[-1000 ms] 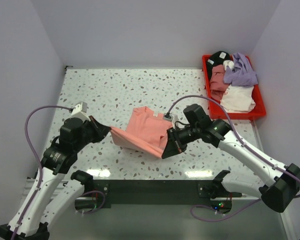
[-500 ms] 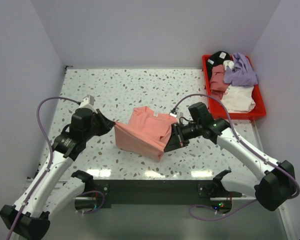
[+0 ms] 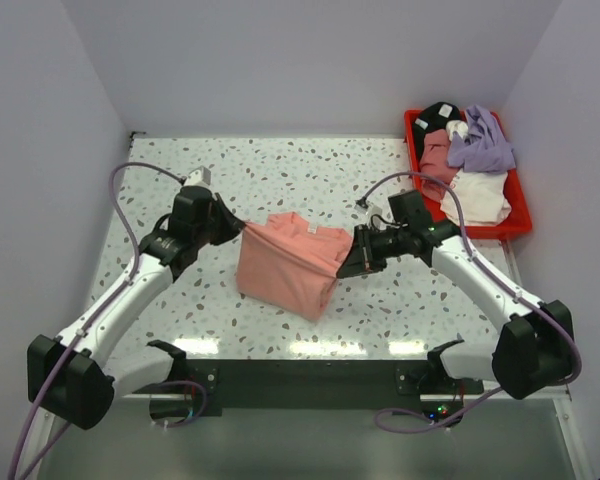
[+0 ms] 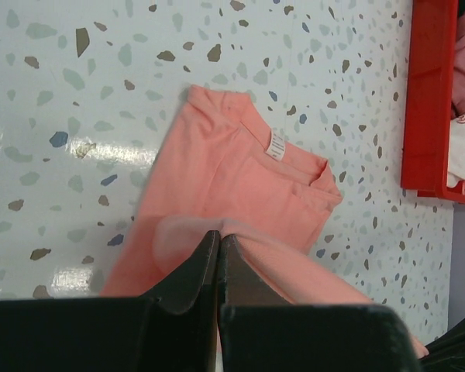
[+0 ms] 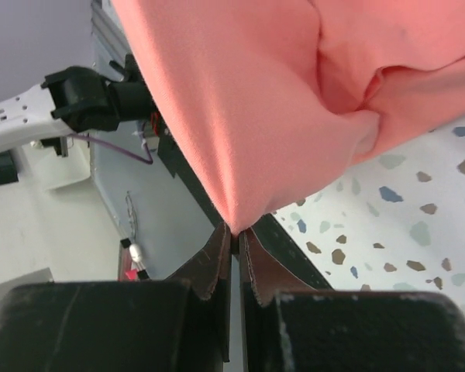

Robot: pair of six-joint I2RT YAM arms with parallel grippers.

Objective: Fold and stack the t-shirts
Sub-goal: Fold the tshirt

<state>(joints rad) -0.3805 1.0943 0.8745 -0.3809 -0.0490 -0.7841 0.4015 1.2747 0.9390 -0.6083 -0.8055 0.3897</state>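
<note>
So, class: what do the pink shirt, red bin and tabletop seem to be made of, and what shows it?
The pink shirt: soft matte cloth, probably cotton knit; it drapes and creases. The red bin: likely plastic; rigid thin walls, even colour. The tabletop: glossy terrazzo look, stone or laminate unclear; speckles, glare.

Stretched forward and angled inward. Pinching shirt (image 3: 285, 265) at opposite edges with left claw (image 3: 242, 228) and right claw (image 3: 352, 262), jaws tight together.

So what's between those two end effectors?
The salmon pink t-shirt spans the gap, pinched by the left end effector on one side and the right end effector on the other, as the top view shows.
</note>
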